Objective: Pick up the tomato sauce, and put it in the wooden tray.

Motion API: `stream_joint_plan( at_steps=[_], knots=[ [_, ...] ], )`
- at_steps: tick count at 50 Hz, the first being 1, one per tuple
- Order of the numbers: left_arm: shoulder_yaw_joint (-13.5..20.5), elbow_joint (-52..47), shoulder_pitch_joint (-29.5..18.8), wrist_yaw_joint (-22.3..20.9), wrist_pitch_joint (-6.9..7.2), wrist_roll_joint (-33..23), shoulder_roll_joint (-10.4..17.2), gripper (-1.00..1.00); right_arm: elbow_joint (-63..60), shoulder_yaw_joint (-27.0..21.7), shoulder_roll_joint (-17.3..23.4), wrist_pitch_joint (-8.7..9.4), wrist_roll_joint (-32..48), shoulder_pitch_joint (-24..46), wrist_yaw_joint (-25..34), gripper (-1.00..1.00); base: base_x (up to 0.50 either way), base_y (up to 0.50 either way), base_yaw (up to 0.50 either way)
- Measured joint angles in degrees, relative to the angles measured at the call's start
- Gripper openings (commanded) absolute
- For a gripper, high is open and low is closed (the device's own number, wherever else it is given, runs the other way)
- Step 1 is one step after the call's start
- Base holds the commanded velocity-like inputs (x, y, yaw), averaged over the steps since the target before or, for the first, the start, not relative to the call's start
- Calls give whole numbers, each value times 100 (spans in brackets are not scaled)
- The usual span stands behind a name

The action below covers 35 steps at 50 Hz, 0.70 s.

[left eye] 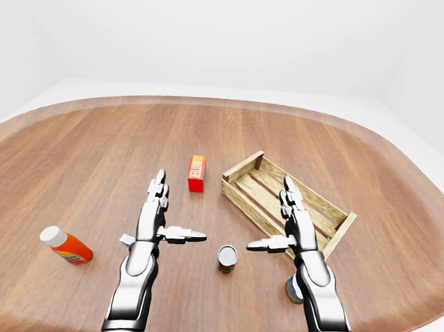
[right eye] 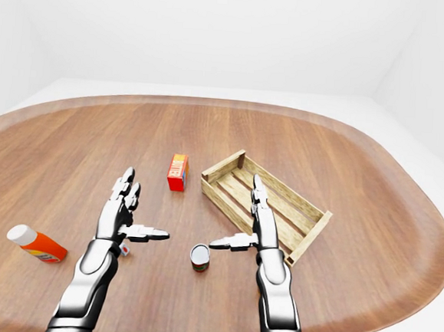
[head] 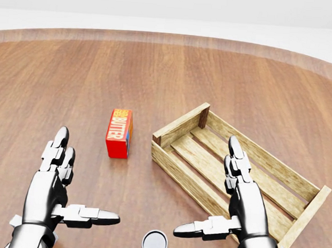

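**A:** Progress so far? The can (left eye: pixel 227 258), which I take to be the tomato sauce, stands upright on the table (left eye: pixel 77 147), between the two hands and nearer the lower edge of the left-eye view. Nothing lies in the wooden tray (left eye: pixel 239 193), as far as its slats show, so the pick-up and the placing are both left to do.

**B:** And the hands?

**A:** Both spread wide and holding nothing. The left hand (left eye: pixel 155 214) has its fingers straight and its thumb pointing inward; it touches nothing. The right hand (left eye: pixel 293 225) mirrors it, thumb pointing toward the can, hovering in line with the near side of the tray.

**B:** Anything else about?

**A:** A red butter box (left eye: pixel 197 172) left of the tray, an orange bottle (left eye: pixel 65 245) lying well off to the left, and a second can (left eye: pixel 294 289) partly hidden behind the right forearm. Either hand could reach the can, I'd judge.
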<state>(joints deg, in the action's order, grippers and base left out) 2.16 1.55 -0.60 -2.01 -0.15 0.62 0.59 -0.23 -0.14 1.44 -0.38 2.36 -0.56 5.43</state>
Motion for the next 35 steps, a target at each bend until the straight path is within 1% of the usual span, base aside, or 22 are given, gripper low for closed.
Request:
stream_joint_plan(
  at_steps=[4, 6, 15, 22, 23, 25, 26, 35],
  knots=[
    [2, -8, 3, 0, 6, 0, 19, 100, 0, -2, -19, -2, 0, 8, -9, 100, 0, 0, 0],
    [2, -14, 5, 0, 10, 0, 26, 100, 5, 3, -19, 39, 25, 21, -15, 100, 0, 0, 0],
    [2, -39, 38, -3, 26, -2, 44, 100, 30, 60, -23, 158, 222, 35, -3, 100, 50, 1, 0],
    [-1, -48, 35, -4, 30, -3, 49, 100, 47, 85, -27, 212, 339, 60, 14, 100, 50, 1, 0],
    [-1, -48, 35, -5, 30, -3, 49, 100, 50, 87, -28, 210, 347, 61, 18, 100, 50, 1, 0],
    [-2, -49, 34, -5, 31, -3, 50, 100, 43, 90, -35, 102, 317, 42, 54, 100, 20, 1, 0],
    [-2, -49, 34, -5, 31, -3, 50, 100, 11, 98, -38, 77, 314, 17, 66, 100, 0, 0, 0],
    [-4, -48, 33, -5, 31, -4, 51, 100, -202, 130, -52, -40, 276, -168, 137, 100, 0, 0, 0]
  ],
)
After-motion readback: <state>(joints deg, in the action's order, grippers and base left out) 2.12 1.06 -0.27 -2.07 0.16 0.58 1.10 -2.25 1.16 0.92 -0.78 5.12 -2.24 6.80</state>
